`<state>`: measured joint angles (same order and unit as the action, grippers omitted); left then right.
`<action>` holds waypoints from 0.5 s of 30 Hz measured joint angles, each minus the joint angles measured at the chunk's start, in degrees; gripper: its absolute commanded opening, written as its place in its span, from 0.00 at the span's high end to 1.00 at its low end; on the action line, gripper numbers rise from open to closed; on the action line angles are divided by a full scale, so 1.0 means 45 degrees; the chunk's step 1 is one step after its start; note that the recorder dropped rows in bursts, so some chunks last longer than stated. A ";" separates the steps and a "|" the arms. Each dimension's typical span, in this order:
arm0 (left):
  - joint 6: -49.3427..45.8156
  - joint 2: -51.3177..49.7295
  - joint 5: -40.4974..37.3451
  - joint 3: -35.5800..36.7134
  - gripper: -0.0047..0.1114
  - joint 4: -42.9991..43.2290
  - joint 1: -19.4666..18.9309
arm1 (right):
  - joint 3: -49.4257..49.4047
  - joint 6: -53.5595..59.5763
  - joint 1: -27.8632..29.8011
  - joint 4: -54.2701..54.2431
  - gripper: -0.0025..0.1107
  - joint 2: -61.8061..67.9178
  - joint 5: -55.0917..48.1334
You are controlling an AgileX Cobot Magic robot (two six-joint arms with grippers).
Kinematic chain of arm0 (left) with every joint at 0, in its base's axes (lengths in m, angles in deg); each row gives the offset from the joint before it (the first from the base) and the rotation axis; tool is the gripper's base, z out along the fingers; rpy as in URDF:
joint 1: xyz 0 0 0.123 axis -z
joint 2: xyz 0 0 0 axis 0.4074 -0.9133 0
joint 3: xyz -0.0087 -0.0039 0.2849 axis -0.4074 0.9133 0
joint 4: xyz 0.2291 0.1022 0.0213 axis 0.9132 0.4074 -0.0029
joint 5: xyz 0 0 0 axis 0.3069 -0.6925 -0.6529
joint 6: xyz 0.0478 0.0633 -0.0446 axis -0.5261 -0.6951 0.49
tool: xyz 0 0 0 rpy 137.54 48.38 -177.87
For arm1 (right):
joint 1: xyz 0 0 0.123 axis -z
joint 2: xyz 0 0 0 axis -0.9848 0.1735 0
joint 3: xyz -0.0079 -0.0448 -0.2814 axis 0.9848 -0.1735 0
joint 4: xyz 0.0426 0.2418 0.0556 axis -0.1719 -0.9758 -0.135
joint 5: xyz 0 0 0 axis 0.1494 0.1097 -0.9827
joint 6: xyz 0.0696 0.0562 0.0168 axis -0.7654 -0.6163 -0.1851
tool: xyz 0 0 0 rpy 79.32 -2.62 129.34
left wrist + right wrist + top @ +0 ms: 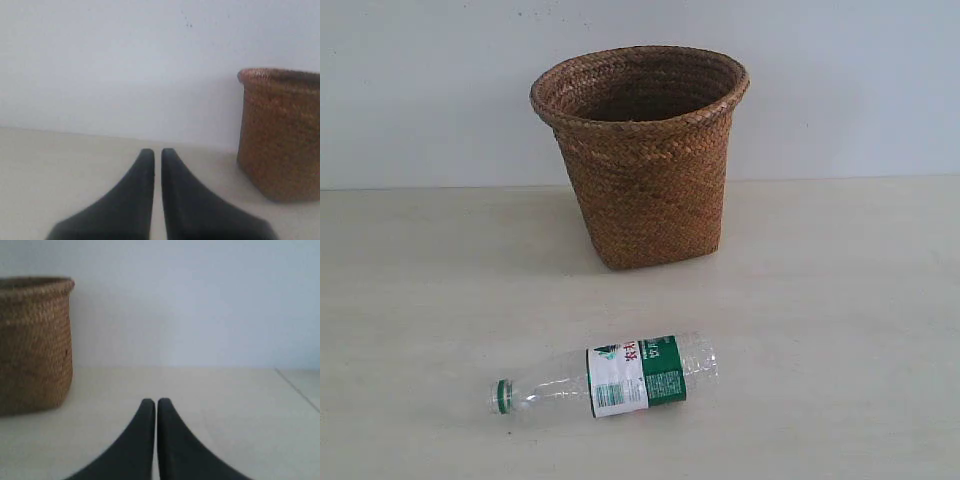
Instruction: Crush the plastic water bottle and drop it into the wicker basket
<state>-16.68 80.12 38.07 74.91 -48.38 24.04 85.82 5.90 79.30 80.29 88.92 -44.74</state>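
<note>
The bottle (620, 378) is clear, glossy plastic with ribs. Its cap (502, 396) is green plastic, and its label (650, 372) looks like smooth printed film. The basket (645, 160) is brown woven wicker, rough and matt. The table (840, 300) is pale, smooth and matt. The left gripper (157, 151) and the right gripper (152, 401) look black, smooth and dull.

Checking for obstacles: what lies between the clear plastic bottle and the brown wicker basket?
Nothing. The exterior view shows only bare pale tabletop between the clear, green-capped plastic bottle lying on its side and the brown woven wicker basket.
</note>
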 measured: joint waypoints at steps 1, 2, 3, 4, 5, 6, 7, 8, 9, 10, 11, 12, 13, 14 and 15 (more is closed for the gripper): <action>0.0172 0.0000 0.0320 0.0000 0.92 -0.0031 0.0000 | 0.0000 -0.0026 0.0000 -0.0030 0.98 0.0000 0.0454; 0.0404 0.0000 0.0685 0.0000 0.92 -0.0061 0.0000 | 0.0000 -0.0295 0.0000 -0.0159 0.98 0.0000 0.1015; 0.0671 0.0000 0.1062 0.0000 0.92 -0.0087 0.0000 | 0.0000 -0.0693 0.0000 -0.0306 0.98 0.0000 0.1576; 0.0865 0.0000 0.1379 0.0000 0.92 -0.0121 0.0000 | 0.0000 -0.1105 0.0000 -0.0393 0.98 -0.0018 0.2158; 0.1023 0.0000 0.1777 0.0000 0.92 -0.0121 0.0000 | 0.0000 -0.1518 0.0000 -0.0491 0.98 -0.0018 0.2760; 0.1168 0.0000 0.2136 0.0000 0.92 -0.0121 0.0000 | 0.0000 -0.1897 0.0000 -0.0543 0.98 -0.0018 0.3270; 0.1232 0.0000 0.2379 0.0000 0.92 -0.0121 0.0000 | 0.0000 -0.2120 0.0000 -0.0572 0.98 -0.0018 0.3555; 0.1342 0.0000 0.2638 0.0000 0.92 -0.0121 0.0000 | 0.0000 -0.2321 0.0000 -0.0572 0.98 -0.0018 0.3721; 0.1445 0.0000 0.2807 0.0000 0.92 -0.0121 0.0000 | 0.0119 -0.2416 0.0000 -0.0601 0.98 -0.0018 0.3656; 0.1515 0.0000 0.2828 0.0000 0.92 -0.0121 0.0000 | 0.0320 -0.2448 0.0000 -0.0624 0.98 -0.0018 0.3534; 0.1601 -0.0034 0.2852 0.0000 0.92 -0.0121 0.0000 | 0.0597 -0.2473 0.0000 -0.0624 0.98 -0.0018 0.3348; 0.1679 -0.0151 0.2826 -0.0052 0.92 -0.0121 0.0000 | 0.0833 -0.2473 0.0000 -0.0624 0.98 0.0056 0.3275; 0.1707 -0.0337 0.2826 -0.0180 0.92 -0.0121 0.0000 | 0.1202 -0.2473 0.0000 -0.0624 0.98 0.0234 0.3240; 0.1734 -0.0574 0.2826 -0.0376 0.92 -0.0121 0.0000 | 0.1439 -0.2423 0.0000 -0.0624 0.98 0.0399 0.3209; 0.1781 -0.0837 0.2826 -0.0639 0.92 -0.0121 0.0000 | 0.1740 -0.2400 0.0000 -0.0624 0.98 0.0698 0.3158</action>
<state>-8.67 76.35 50.79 72.03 -48.92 24.04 93.66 -4.89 79.30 77.48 92.06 -30.53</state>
